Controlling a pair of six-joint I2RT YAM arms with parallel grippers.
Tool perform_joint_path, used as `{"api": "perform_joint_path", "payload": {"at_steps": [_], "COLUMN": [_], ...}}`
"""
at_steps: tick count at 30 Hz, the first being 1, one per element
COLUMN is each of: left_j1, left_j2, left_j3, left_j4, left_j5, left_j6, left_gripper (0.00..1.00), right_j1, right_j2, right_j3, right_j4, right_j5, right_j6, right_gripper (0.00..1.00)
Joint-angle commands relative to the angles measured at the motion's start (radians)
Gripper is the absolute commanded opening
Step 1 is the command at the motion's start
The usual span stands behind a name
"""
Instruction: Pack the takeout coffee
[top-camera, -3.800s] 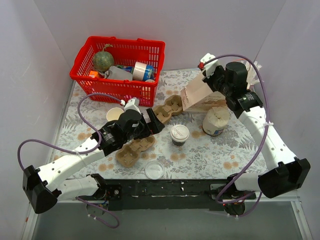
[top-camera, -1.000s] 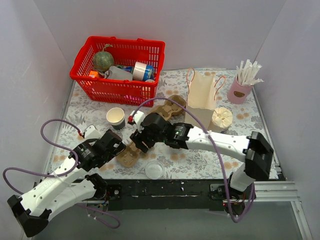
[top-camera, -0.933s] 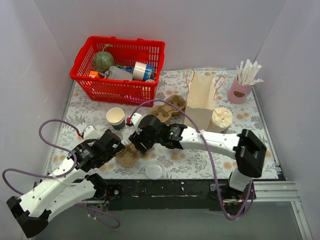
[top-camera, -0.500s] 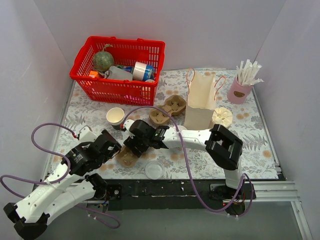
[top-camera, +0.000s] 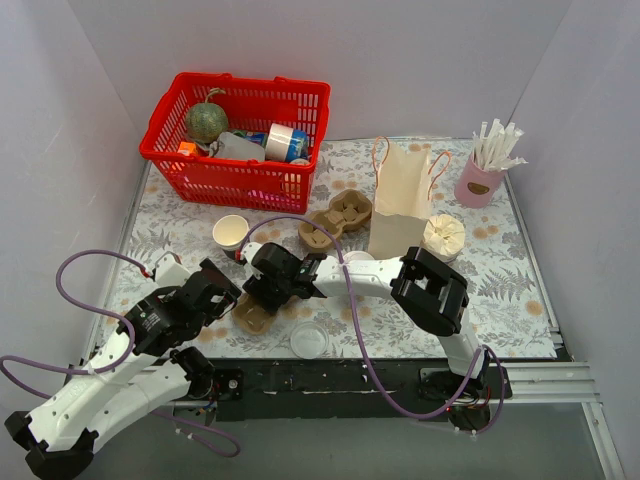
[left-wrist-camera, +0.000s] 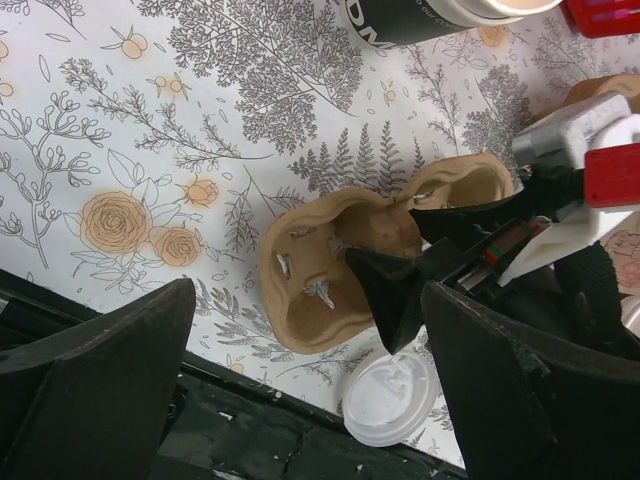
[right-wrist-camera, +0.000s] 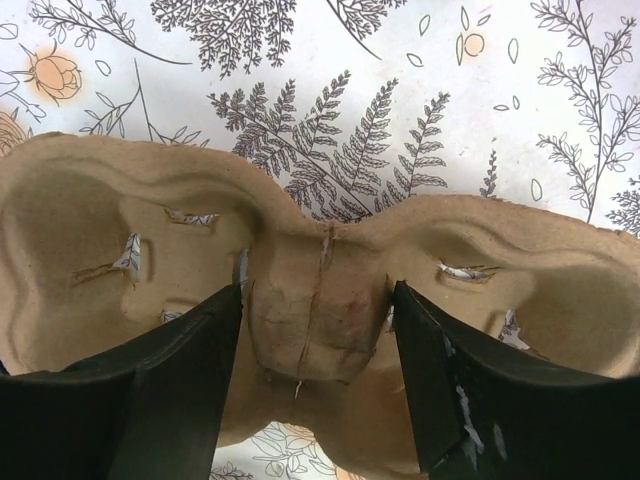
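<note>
Right gripper (right-wrist-camera: 315, 300) straddles the centre ridge of the brown moulded-pulp two-cup carrier (right-wrist-camera: 120, 220), likely its only pinchable spot; clamped yet? Can't tell. Left gripper (left-wrist-camera: 307, 286) gapes wide, hovering alongside, holding nothing.

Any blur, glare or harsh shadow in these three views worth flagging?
Top external: even, soft light, no glare, everything sharp. Left wrist: cup carrier crisp; the left end effector's fingers loom dark and slightly soft at the frame edges. Right wrist: carrier texture sharp, no glare; the right end effector's fingers are near-black, detail lost.
</note>
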Motion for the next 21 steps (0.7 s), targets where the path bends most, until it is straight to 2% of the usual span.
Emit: {"api": "perform_joint_path", "payload": {"at_steps": [1,3,7,15,19,21], "left_j1": [0.003,0.003,0.003,0.003,0.003,0.003], "left_j2": [-0.026,-0.034,-0.049,-0.063,-0.100,-0.126], "left_j3": [0.019,0.015,0.011,0.035,0.089,0.112], "left_j4": [0.025,0.028,0.052,0.060,0.117,0.220], "left_j5": [-0.031,-0.031,-0.033,-0.039,-0.022,0.027], "left_j6": [-0.225,-0.222,-0.185,-0.151,-0.072,0.035], "left_gripper": [0.98,0.98,0.98,0.98,0.98,0.98], "right_j1": [0.011,0.011,0.014,0.019,0.017,0.016], "right_j2": [0.003,0.000,-0.018,-0.184,-0.331,-0.429], "right_j3": [0.031,0.026,0.023,-0.003,0.009,0.023], "right_j4": [0.034,0.037,0.048,0.028,-0.035,-0.071], "right_j5": [0.034,0.035,0.040,0.019,0.066,0.072], "right_j6": [0.005,0.003,0.002,-0.029,-0.150,-0.258], "right_gripper": [0.67,0.65,0.52,0.50,0.50,0.50]}}
